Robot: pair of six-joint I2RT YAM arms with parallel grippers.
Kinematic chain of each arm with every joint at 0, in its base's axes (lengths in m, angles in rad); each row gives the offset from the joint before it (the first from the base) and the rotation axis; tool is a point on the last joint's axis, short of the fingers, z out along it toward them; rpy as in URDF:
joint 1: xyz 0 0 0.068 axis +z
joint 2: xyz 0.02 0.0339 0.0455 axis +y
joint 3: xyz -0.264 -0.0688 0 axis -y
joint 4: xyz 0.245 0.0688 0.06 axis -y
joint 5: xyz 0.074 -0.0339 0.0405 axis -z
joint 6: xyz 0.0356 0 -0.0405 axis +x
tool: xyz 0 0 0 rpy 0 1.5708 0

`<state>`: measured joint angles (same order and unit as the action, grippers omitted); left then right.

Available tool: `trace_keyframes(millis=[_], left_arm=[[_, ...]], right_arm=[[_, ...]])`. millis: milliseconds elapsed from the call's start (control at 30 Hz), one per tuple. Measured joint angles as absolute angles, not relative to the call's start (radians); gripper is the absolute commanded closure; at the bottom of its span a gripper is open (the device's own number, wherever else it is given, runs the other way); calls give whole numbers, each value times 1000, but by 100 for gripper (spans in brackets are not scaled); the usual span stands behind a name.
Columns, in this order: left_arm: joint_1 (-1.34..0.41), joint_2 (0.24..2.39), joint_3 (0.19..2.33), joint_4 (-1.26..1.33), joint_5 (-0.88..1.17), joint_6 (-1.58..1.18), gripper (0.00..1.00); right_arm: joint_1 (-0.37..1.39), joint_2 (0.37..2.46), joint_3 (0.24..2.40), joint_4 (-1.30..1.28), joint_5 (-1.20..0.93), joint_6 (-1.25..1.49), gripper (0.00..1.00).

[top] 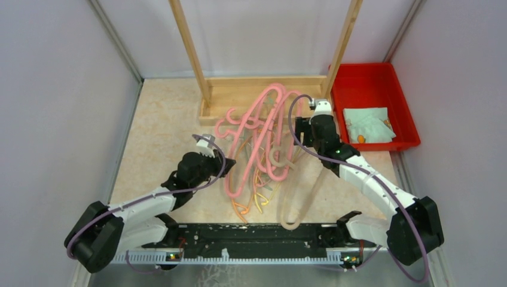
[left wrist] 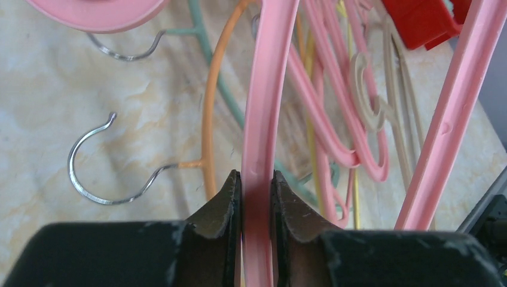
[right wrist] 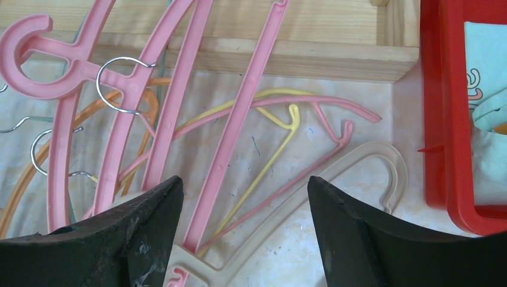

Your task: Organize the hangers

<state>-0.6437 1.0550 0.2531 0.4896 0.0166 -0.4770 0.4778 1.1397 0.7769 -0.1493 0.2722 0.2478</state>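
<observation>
A tangled pile of hangers [top: 263, 143] lies on the table in front of the wooden rack: thick pink ones [top: 272, 95], a beige one [top: 296, 203], and thin orange [top: 242, 209] and yellow ones. My left gripper [top: 228, 162] is at the pile's left edge. In the left wrist view it [left wrist: 257, 185] is shut on a thick pink hanger arm [left wrist: 266, 89]. My right gripper [top: 298, 133] is over the pile's right side. In the right wrist view it [right wrist: 245, 185] is open and empty above a pink arm [right wrist: 230, 137], a yellow hanger [right wrist: 281, 137] and the beige hanger [right wrist: 359, 161].
The wooden rack frame [top: 263, 89] stands at the back with two upright posts. A red bin [top: 370, 84] holding a pale green cloth [top: 367, 124] sits at the back right, also in the right wrist view [right wrist: 442, 119]. Grey walls close in both sides.
</observation>
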Motion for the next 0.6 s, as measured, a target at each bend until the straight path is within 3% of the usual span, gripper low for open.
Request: trace_keyframes(millis=[300, 600], left_arm=[[-644, 1125, 416, 449, 21, -400, 100], [-644, 1184, 725, 315, -163, -242, 100]], right_arm=[[478, 1139, 767, -151, 317, 247, 24], [478, 1125, 766, -162, 260, 252, 27]])
